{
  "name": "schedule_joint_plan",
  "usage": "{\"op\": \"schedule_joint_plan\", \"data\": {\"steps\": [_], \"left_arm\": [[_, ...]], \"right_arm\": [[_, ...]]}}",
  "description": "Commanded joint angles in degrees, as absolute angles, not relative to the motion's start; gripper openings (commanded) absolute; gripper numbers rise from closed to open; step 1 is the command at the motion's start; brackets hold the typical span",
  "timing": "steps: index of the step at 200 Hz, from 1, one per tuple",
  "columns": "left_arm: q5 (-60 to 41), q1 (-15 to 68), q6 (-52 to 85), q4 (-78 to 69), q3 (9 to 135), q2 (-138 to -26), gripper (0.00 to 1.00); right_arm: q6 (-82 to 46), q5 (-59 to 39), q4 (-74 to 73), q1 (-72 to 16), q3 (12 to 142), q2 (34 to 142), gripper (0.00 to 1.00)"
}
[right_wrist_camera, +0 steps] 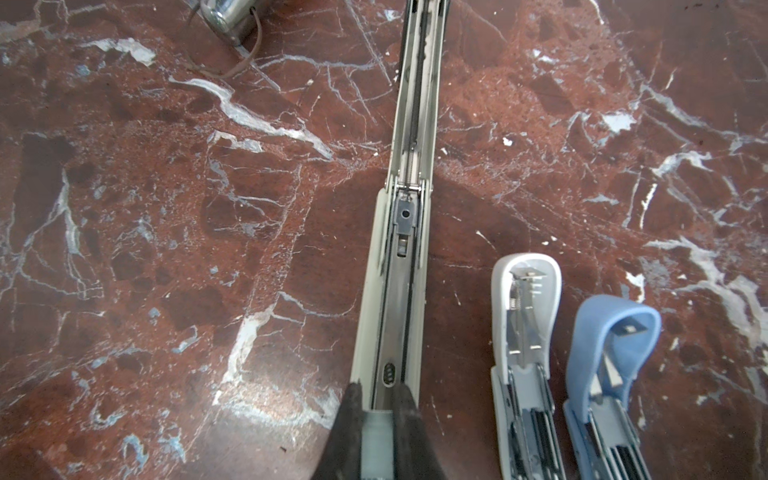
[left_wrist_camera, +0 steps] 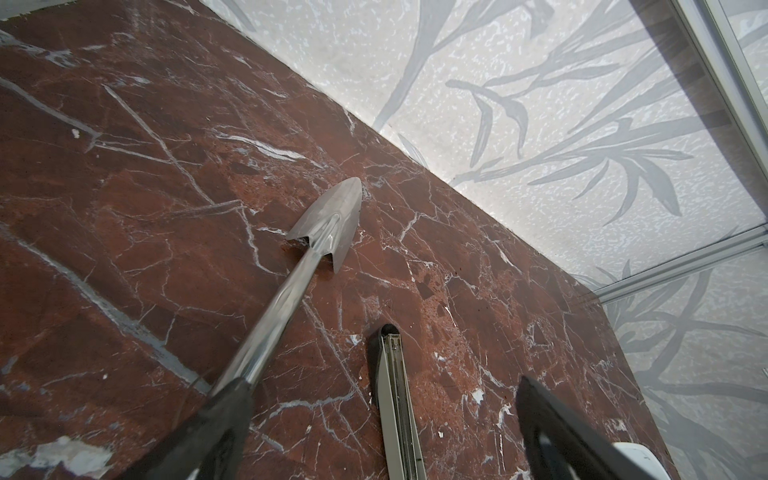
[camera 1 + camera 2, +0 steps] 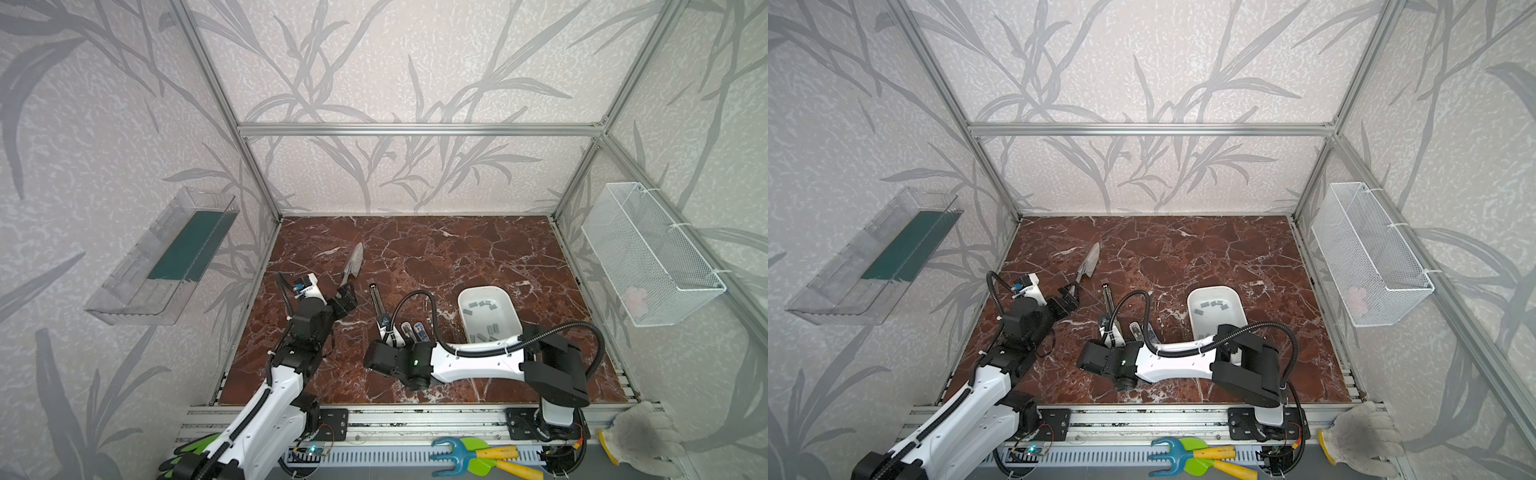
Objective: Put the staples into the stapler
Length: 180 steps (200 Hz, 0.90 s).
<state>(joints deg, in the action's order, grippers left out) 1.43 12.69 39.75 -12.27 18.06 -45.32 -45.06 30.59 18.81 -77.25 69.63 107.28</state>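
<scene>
The bench (image 3: 457, 257) is a slab of red-brown marble veined in white. Toward its left lies a shiny metal trowel (image 3: 354, 264), blade pointing at the back wall. Near it a long stapler (image 3: 376, 303) lies opened out flat. Just beside that sit a small white stapler (image 1: 525, 324) and a small blue stapler (image 1: 598, 349), both hinged open. Further right stands a white tray (image 3: 484, 288).

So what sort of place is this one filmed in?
Probably a purpose-built robot test cell, not an office: an aluminium frame carries leaf-patterned wall panels around a marble-look tabletop, with the left arm and right arm mounted on a front rail.
</scene>
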Motion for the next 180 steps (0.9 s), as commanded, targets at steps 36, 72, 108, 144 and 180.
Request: {"op": "schedule_joint_plan", "data": {"steps": [36,72,108,144,180], "left_arm": [[2.2,12.5,41.0,-13.0,17.7,-44.6,0.99],[2.4,12.5,41.1,-13.2,17.6,-44.6,0.99],[2.4,12.5,41.2,-13.3,17.5,-44.6,0.99],[2.5,12.5,41.3,-13.4,17.4,-44.6,0.99],[2.5,12.5,41.5,-13.7,17.2,-44.5,0.99]], "right_arm": [[-46.1,32.3,20.8,-77.3,70.2,107.2,0.06],[-46.3,32.6,21.3,-77.3,70.5,107.6,0.06],[-46.3,32.3,21.2,-77.4,70.6,107.7,0.06],[-46.2,32.1,21.2,-77.6,70.8,107.6,0.05],[-46.0,32.2,21.6,-78.0,72.0,108.5,0.05]]}}
